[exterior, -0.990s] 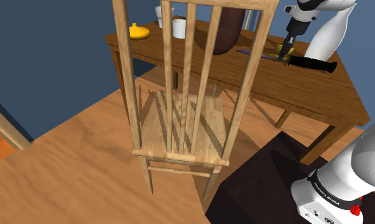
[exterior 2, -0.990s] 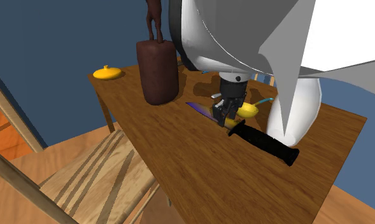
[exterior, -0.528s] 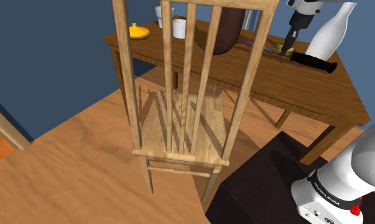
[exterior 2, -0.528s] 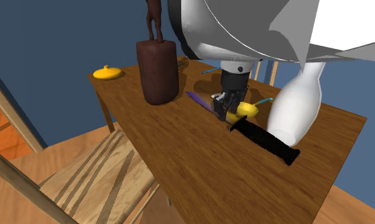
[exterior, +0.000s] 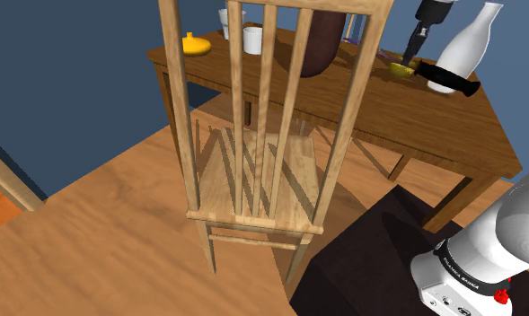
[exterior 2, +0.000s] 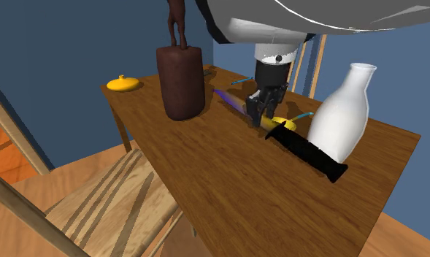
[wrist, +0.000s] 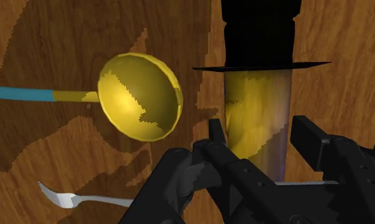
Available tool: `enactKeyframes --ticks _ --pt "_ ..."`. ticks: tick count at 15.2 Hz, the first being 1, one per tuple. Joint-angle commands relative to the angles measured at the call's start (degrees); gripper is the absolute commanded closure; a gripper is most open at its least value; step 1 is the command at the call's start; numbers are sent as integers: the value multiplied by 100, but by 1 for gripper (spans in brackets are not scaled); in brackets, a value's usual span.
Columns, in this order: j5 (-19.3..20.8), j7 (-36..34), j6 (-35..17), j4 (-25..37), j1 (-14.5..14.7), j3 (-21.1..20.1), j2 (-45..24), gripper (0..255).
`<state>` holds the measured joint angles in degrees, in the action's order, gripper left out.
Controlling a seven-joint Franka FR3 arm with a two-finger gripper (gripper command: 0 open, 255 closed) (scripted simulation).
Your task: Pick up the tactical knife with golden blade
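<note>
Home dining room, wooden table (exterior: pixel 451 133), slatted chair (exterior: pixel 253 172)

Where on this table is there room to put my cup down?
The wide bare strip of table beside the chair, in front of the brown jar and knife. Crowded between jar and white bottle: pincer, knife, ladle.
</note>
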<state>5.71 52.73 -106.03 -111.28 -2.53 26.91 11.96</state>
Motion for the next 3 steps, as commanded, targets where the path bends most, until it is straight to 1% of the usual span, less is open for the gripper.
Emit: enactKeyframes --ticks 1,3 --pt "-7 11 150 158 3 -3 -7 255" --pt "-8 12 162 170 3 -3 -8 255"
